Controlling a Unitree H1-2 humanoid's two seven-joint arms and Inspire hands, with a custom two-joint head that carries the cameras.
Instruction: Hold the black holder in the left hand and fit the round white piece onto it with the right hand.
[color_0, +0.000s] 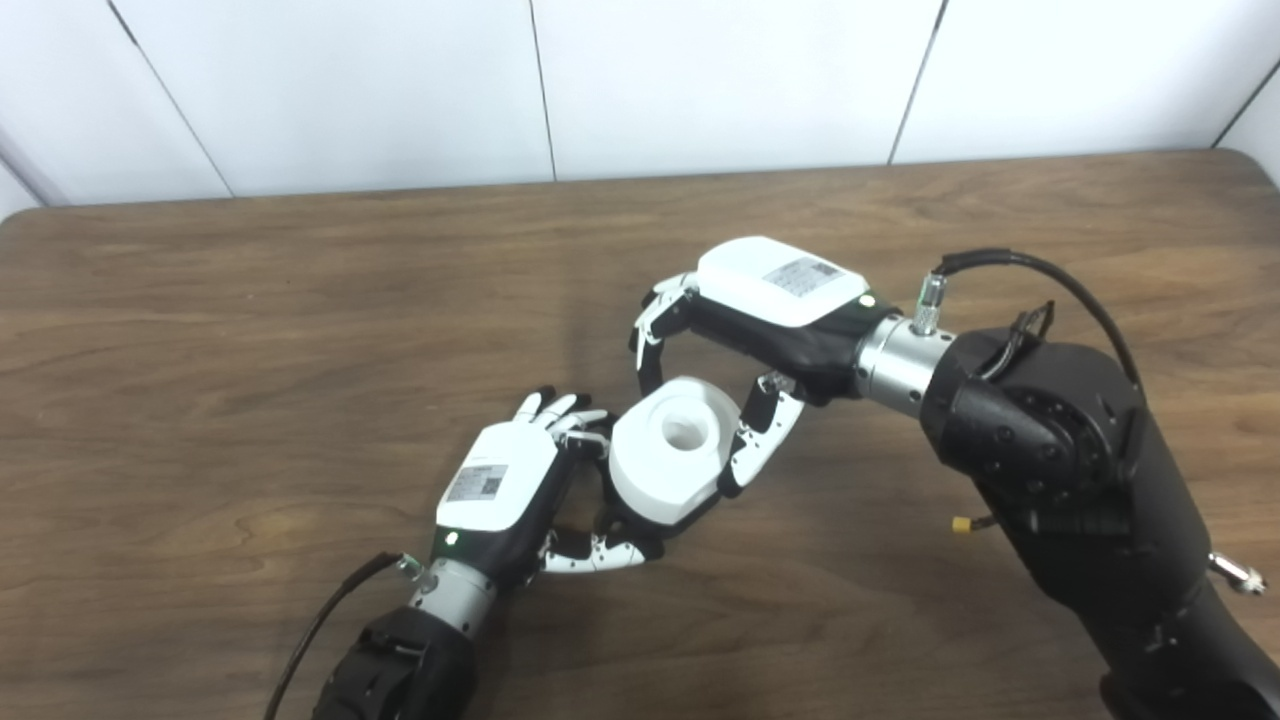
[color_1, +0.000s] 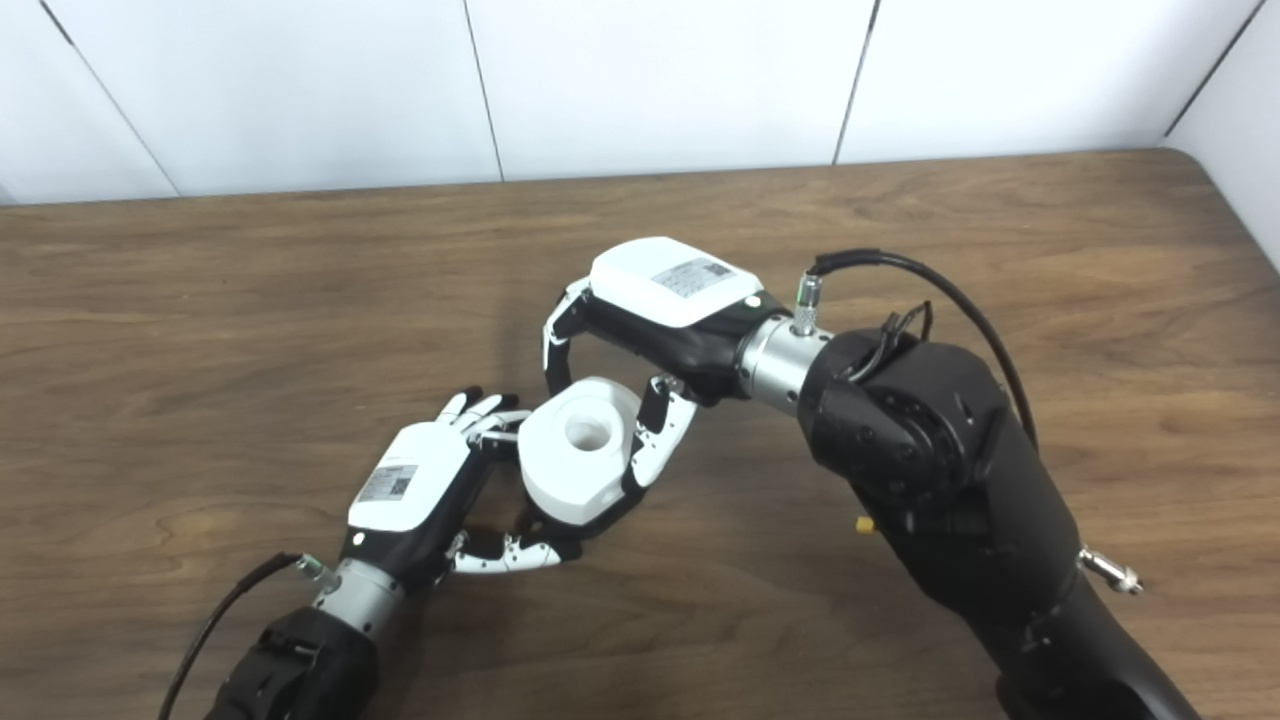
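Near the middle of the wooden table (color_0: 250, 330), the 2 hands meet over a single spot. The round white piece (color_0: 668, 450) sits between them, tilted so its central bore faces up and a little toward the cameras. The right hand (color_0: 745, 330) grips it, fingers curved over the far rim and the thumb pressed against the near right side.

The left hand (color_0: 510, 490) comes up from the lower left with its fingers curled toward the piece and its thumb reaching underneath. I judge it to be closed on the black holder (color_1: 585, 530), though only a dark sliver shows below the white piece's lower edge; most of it is hidden.

What the fit turns on is alignment: the white piece lies directly on top of the holder, touching or nearly so, and its bore axis must run in line with the holder beneath. Whether the piece is fully seated cannot be told from either view. The right hand is the nearer one to do the pressing.
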